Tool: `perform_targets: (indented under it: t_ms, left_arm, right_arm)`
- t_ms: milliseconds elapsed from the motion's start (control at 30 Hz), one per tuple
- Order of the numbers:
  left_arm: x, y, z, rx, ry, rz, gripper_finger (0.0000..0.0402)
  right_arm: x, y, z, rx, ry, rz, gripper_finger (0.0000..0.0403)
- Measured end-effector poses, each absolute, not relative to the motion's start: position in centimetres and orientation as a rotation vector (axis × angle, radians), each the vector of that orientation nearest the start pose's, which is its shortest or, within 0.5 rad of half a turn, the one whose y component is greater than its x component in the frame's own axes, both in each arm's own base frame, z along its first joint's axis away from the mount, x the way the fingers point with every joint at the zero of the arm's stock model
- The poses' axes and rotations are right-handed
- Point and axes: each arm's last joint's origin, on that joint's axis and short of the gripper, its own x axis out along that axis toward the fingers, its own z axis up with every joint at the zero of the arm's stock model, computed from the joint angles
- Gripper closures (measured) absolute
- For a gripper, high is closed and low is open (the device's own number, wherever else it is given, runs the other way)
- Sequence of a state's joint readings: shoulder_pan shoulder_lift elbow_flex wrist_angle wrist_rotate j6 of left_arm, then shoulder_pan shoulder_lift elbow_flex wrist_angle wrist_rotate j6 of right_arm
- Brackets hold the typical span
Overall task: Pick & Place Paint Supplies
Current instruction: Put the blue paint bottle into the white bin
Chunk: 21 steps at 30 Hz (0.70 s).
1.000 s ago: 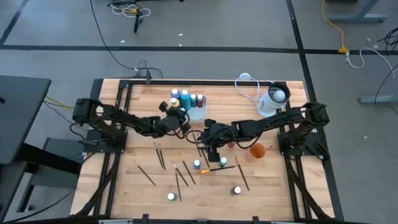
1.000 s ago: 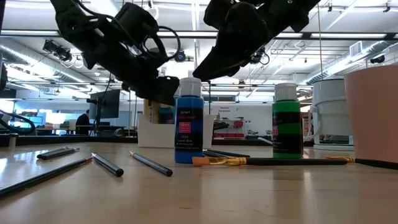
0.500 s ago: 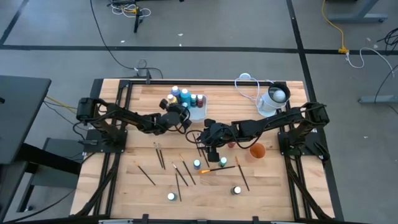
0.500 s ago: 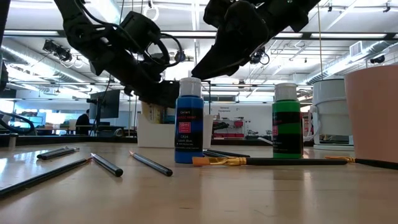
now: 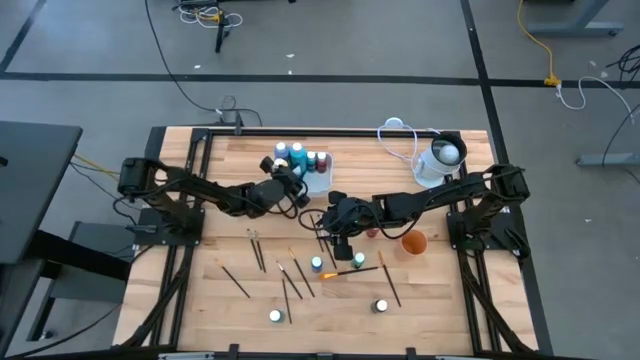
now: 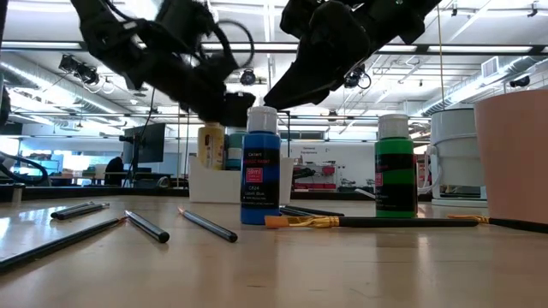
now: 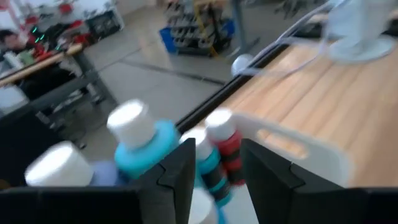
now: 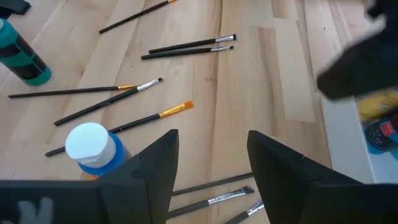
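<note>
- Bottles (image 5: 297, 160): grouped in white tray (image 5: 318, 182) at table's far edge.
- Left gripper (image 5: 285, 183): beside tray, fingers parted, nothing held.
- Right gripper (image 5: 337, 236): spread wide above blue bottle (image 5: 317, 264) among scattered brushes (image 5: 288, 280).

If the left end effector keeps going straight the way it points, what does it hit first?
Likely the bottles in the white tray: the teal bottle and red bottle sit just ahead of the open left end effector. Depth unclear.

Four loose bottles (image 5: 317, 264) stand on the desk (image 5: 440, 310); about ten brushes (image 5: 236, 281); one orange cup (image 5: 414, 243).
</note>
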<state>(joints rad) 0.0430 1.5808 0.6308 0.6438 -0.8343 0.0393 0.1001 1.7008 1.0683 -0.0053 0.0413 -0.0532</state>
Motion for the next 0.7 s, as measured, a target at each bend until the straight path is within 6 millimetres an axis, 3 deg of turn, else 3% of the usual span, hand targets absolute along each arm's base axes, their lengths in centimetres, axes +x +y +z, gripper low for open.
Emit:
perform_targets:
  t_ms: [400,700]
  left_arm:
    - [26.4,-2.1,24.9,0.189,0.114,0.684,0.0267]
    - [24.2,-3.7,26.0,0.111,0.135,0.63,0.0269]
  right_arm:
    - [36.5,4.4,21.2,-0.022,0.588,0.361,0.0206]
    - [38.5,5.9,18.7,-0.051,0.478,0.53,0.0206]
